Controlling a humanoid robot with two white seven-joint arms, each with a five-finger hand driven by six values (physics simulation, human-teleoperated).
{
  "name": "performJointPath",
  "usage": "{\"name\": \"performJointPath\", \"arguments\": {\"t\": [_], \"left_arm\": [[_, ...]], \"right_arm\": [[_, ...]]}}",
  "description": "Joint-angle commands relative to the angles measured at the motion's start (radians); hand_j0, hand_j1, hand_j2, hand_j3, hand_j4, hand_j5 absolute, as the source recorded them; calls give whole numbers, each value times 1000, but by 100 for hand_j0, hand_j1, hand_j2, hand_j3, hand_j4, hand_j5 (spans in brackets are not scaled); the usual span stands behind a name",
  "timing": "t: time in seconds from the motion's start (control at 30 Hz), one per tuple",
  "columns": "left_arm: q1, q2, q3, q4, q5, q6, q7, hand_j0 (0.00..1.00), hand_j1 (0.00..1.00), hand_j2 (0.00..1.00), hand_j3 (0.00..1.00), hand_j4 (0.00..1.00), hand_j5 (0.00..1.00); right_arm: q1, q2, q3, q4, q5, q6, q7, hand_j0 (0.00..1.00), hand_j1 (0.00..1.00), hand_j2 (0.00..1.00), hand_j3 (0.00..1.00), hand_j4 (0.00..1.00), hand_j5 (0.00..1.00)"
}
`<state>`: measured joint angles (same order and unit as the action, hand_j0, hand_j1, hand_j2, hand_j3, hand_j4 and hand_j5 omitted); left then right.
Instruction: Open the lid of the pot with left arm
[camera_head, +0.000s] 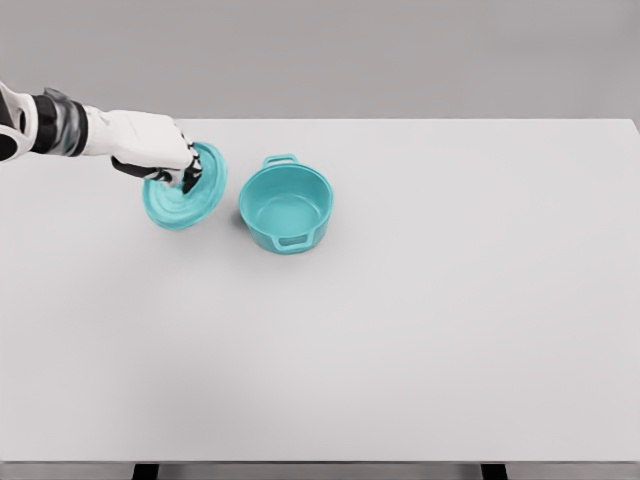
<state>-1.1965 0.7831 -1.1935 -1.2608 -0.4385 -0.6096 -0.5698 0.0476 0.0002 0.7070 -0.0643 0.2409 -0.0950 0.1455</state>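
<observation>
A teal pot (286, 205) stands uncovered on the white table (400, 330), its inside showing and a handle at front and back. Just left of it, its round teal lid (190, 190) is tilted, top face turned toward the camera, and apart from the pot. My left hand (180, 172) comes in from the upper left and is shut on the lid, fingers curled around the knob at its middle. Whether the lid's lower edge touches the table I cannot tell. The right arm is out of view.
The table's far edge runs just behind the pot and hand. Its front edge lies at the bottom of the view, with dark legs below.
</observation>
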Motion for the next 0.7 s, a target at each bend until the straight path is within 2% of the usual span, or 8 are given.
{"name": "performJointPath", "arguments": {"t": [0.0,0.03,0.1,0.13,0.27,0.43,0.5,0.67], "left_arm": [[2,7,-1,1,-14,-1,-1,57,57,57,57,57,57],[2,8,-1,3,-14,-1,-1,72,72,72,72,72,72],[17,8,-5,6,-14,-1,-2,91,91,91,91,91,91],[20,8,-5,6,-14,-1,-2,97,97,97,97,97,97],[21,22,-6,21,-13,-1,-1,100,100,100,100,100,100],[54,153,8,110,27,-1,5,100,100,100,100,100,100],[52,160,8,178,55,-1,10,100,100,100,100,100,100],[54,160,8,207,53,-1,13,100,100,100,100,100,100]], "right_arm": [[0,0,0,0,0,0,0,100,100,100,100,100,100],[0,0,0,0,0,0,0,100,100,100,100,100,100],[0,0,0,0,0,0,0,100,100,100,100,100,100],[0,0,0,0,0,0,0,100,100,100,100,100,100],[0,0,0,0,0,0,0,100,100,100,100,100,100],[0,0,0,0,0,0,0,100,100,100,100,100,100],[0,0,0,0,0,0,0,100,100,100,100,100,100],[0,0,0,0,0,0,0,100,100,100,100,100,100]]}}
